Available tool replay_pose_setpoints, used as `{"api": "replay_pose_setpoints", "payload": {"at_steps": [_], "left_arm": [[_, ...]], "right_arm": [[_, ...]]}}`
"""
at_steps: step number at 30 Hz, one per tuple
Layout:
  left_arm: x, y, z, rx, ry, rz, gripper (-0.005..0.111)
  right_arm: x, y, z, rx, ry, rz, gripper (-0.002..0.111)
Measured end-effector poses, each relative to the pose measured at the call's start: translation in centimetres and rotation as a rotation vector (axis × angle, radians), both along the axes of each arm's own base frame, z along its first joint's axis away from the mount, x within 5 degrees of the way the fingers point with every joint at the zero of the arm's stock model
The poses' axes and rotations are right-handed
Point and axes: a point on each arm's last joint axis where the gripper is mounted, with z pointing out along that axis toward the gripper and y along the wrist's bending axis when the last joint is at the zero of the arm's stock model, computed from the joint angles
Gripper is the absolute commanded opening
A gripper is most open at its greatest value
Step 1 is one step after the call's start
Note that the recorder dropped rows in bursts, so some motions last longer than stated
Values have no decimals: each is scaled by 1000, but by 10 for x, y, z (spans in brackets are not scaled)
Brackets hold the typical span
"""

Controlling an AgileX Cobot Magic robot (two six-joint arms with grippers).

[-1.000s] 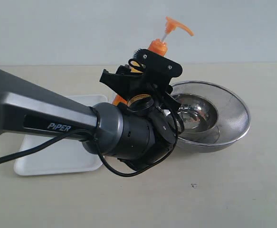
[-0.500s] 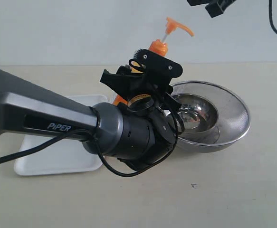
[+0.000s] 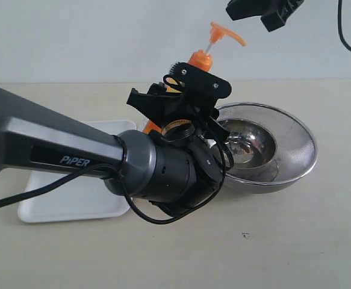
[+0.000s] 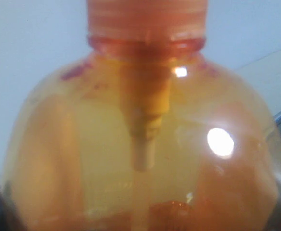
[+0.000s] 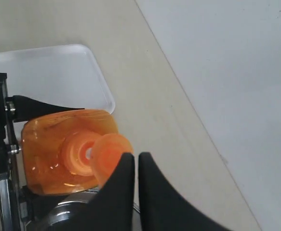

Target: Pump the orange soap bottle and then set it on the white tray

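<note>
The orange soap bottle (image 3: 199, 59) stands upright beside the steel bowl, its pump head (image 3: 226, 33) raised on a white stem. My left gripper (image 3: 184, 96) is shut on the bottle's body, with black fingers (image 5: 44, 105) on either side. In the left wrist view the bottle (image 4: 140, 144) fills the picture and hides the jaws. My right gripper (image 3: 256, 12) hangs shut just above and to the right of the pump head, holding nothing. From the right wrist view its tips (image 5: 135, 156) sit at the edge of the pump head (image 5: 106, 156). The white tray (image 3: 73, 205) lies left of the bottle.
A round steel bowl (image 3: 295, 144) sits right next to the bottle on its right. The left arm's thick grey body (image 3: 73, 156) crosses over the tray. A pale wall rises behind the table.
My right gripper has come in from the top right and moved down and left toward the pump head. The left arm and the bottle have not moved.
</note>
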Motion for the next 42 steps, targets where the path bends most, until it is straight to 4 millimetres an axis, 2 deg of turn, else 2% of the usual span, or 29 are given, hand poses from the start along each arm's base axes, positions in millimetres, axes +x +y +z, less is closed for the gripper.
{"api": "replay_pose_setpoints", "payload": {"at_steps": [4, 9, 39, 42], "left_arm": [[0, 0, 0, 0, 0, 0, 5], [0, 0, 0, 0, 0, 0, 5], [0, 0, 0, 0, 0, 0, 5], [0, 0, 0, 0, 2, -2, 5]], "right_arm": [[-2, 1, -1, 3, 17, 23, 0], [5, 3, -12, 5, 46, 30, 0], [3, 6, -9, 59, 40, 61, 0], [7, 7, -16, 57, 59, 61, 0]]}}
